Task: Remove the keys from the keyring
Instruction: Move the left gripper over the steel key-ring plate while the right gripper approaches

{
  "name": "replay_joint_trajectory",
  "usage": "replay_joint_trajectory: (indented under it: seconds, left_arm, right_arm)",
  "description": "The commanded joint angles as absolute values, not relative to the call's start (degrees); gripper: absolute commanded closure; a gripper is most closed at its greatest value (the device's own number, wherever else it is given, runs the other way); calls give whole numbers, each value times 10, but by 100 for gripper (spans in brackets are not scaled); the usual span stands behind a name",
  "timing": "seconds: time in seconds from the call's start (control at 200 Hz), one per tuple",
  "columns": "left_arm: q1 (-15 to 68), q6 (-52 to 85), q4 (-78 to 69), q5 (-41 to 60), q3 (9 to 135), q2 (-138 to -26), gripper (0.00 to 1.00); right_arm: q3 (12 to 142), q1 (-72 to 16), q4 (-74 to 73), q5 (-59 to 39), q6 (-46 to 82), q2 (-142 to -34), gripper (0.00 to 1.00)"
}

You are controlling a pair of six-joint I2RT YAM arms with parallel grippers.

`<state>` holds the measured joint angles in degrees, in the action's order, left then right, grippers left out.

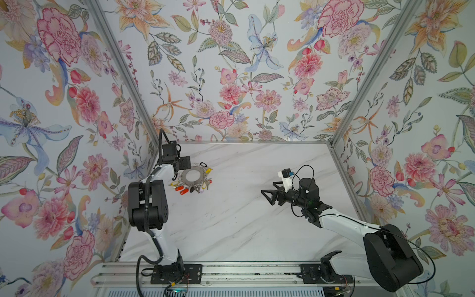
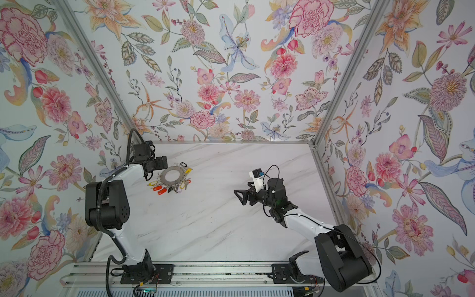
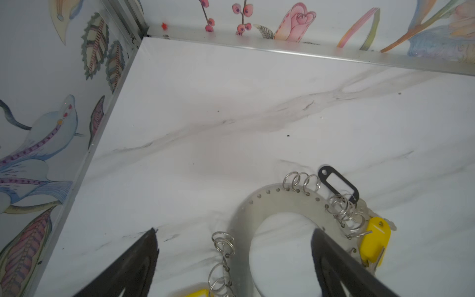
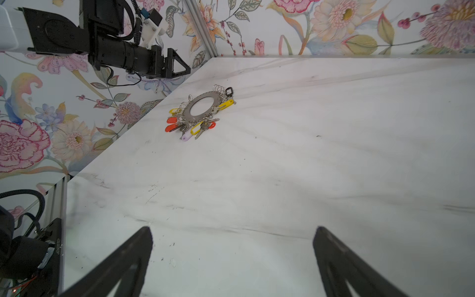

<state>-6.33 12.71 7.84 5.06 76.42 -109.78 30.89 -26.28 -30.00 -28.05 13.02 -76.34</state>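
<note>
**Workspace with keyring and two claws.** The keyring [image 1: 206, 177] [image 2: 183, 176], a flat grey metal disc with a large round hole, lies flat on the white marbled surface [image 1: 244, 226] in its far left part, close to the left wall in both top views. Small holes run along its rim, and silver wire loops [image 3: 302, 181] pass through some of them. The keys [image 1: 196, 189] [image 4: 203, 127] are all attached to these loops. Most fan out from the near side of the disc, carrying yellow, orange-red and one pale lilac tag. One key with a yellow tag [image 3: 375, 239] lies at the disc's right side. A black clip [image 1: 203, 164] [image 3: 338, 183] sits just beside it at the far edge.

**Left claw** [image 3: 235, 229]. The jaws stand wide and hold nothing. In the left wrist view one fingertip [image 3: 317, 232] is seen against the hole of the disc and the other against bare surface outside the rim, so the rim lies between them. The right wrist view shows this claw raised above the surface at the left side of the keyring. It does not touch the disc.

**Right claw** [image 1: 268, 190] [image 4: 233, 228]. The jaws stand wide and hold nothing. The claw hovers over the right half of the surface, well apart from the keyring, with its fingers pointing toward the left side. Only bare surface lies between its fingertips in the right wrist view.
</note>
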Motion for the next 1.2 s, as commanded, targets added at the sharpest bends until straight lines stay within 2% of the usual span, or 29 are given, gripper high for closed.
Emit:
replay_joint_trajectory:
  seconds: [0.0, 0.165, 0.345, 0.696, 0.751, 0.821, 1.196]
  left_arm:
    - [-71, 137, 153, 96, 812, -1145, 10]
    - [-76, 141, 193, 104, 840, -1177, 11]
    - [-76, 150, 229, 115, 841, -1199, 17]
    - [-77, 162, 233, 98, 808, -1200, 29]
    - [-76, 163, 231, 99, 804, -1200, 35]
    - [-75, 164, 237, 97, 804, -1200, 37]
    - [-22, 167, 250, 74, 750, -1153, 38]
  right_arm:
    - [339, -284, -337, -274, 149, -799, 1]
    - [369, -307, -357, -282, 161, -851, 1]
    - [396, -316, -367, -293, 170, -883, 1]
    - [397, -316, -373, -297, 169, -890, 1]
    - [395, -317, -374, -297, 170, -890, 1]
    - [394, -316, -374, -297, 171, -890, 1]
    - [389, -316, -378, -300, 176, -887, 1]
